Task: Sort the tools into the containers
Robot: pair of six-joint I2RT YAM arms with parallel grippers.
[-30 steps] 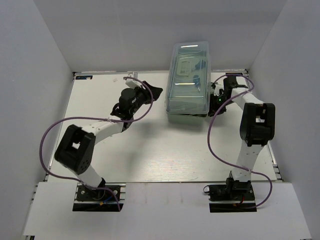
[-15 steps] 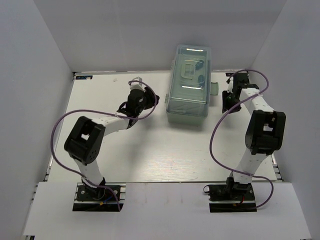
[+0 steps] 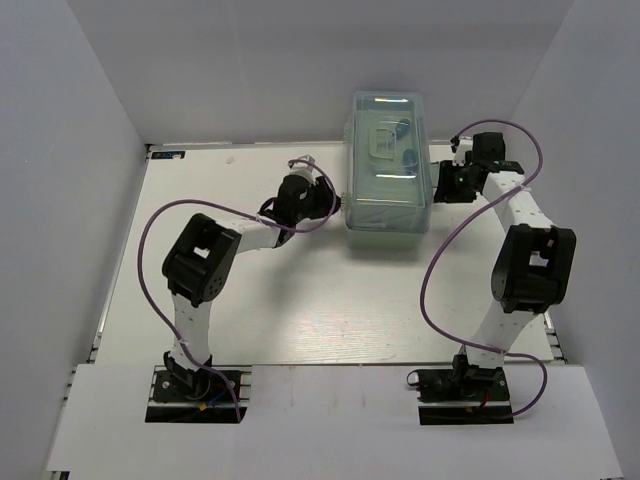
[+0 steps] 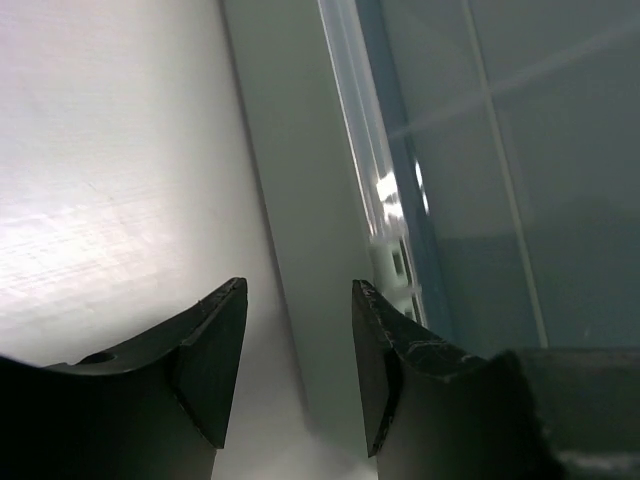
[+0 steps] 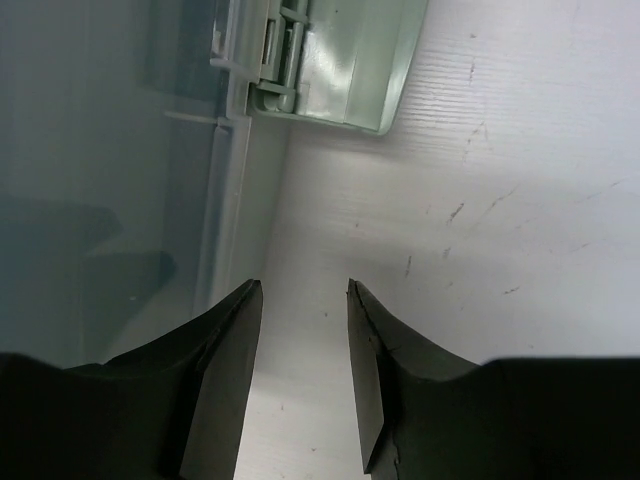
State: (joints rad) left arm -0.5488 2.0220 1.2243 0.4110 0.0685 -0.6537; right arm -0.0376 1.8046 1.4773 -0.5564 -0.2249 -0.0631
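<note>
Toolbox: mint-green toolbox (image 3: 388,215), closed. I see it at the far middle of the desk, long axis running away from the arm bases, sitting between the two pincers.
Lid: translucent lid (image 3: 385,185) on top, pale handle (image 3: 378,141) lying flat on it.
Tools: only blurry dark shapes through the lid; I can't tell which tools.
Latch: mint tab (image 5: 335,70) sticks out of the toolbox side in the right wrist view.
Left pincer: left pincer (image 4: 298,300) at the toolbox's left wall, jaws spread, nothing pinched.
Right pincer: right pincer (image 5: 303,300) at the toolbox's right side, jaws spread, nothing pinched.
Desk: white desk (image 3: 260,300).
</note>
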